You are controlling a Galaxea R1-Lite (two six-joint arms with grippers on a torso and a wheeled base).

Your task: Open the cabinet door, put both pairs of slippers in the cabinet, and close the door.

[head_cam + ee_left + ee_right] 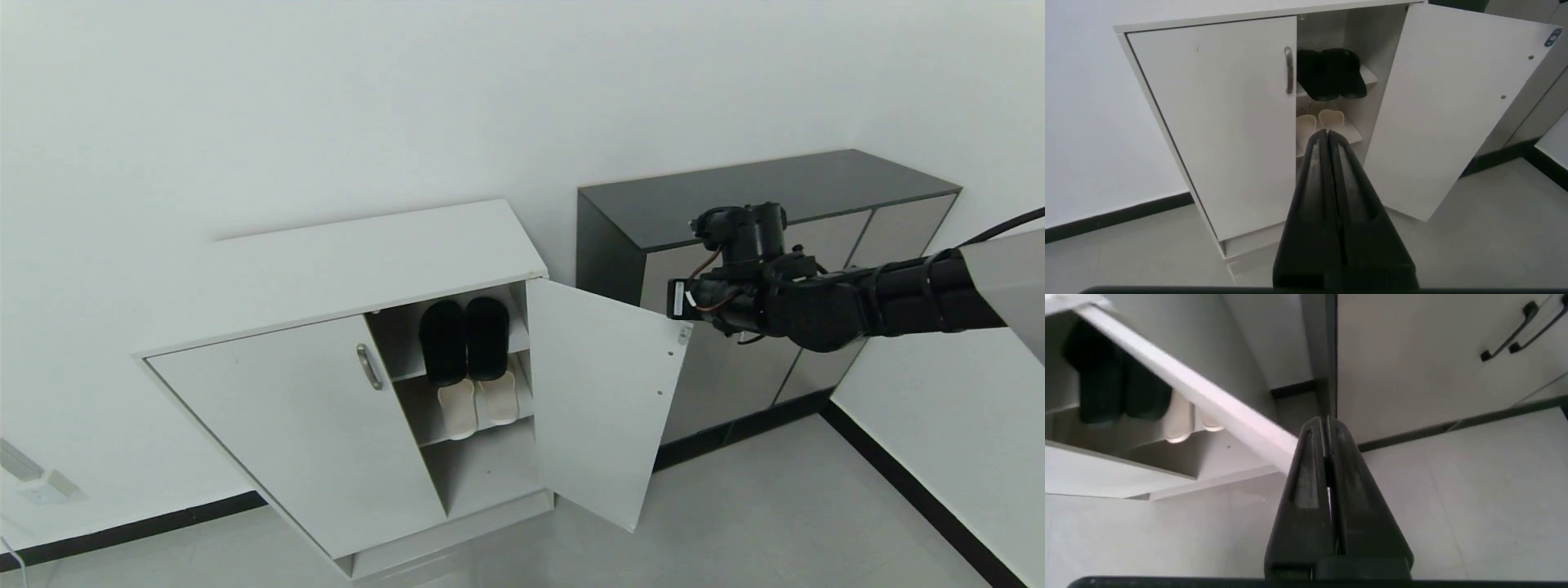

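Both pairs are already inside the white cabinet (326, 269). The black slippers (465, 339) sit side by side on the upper shelf, and the pale slippers (478, 404) are on the shelf just below, both behind the open right half. Only the door (604, 400) is left, I'd say. It swings wide from the cabinet's right edge, with its inner face toward the room.

The right arm (816, 302) hangs by the door's top outer corner, its jaws pressed together on nothing and very close to that corner. I cannot tell if they touch it. The left jaws are also closed and empty, aimed at the cabinet from well back.

The door looks like a stiff, light, smooth panel that turns freely on its hinges. It needs no grip, only a flat push on the outer face near the free edge, eased off so it doesn't slam.
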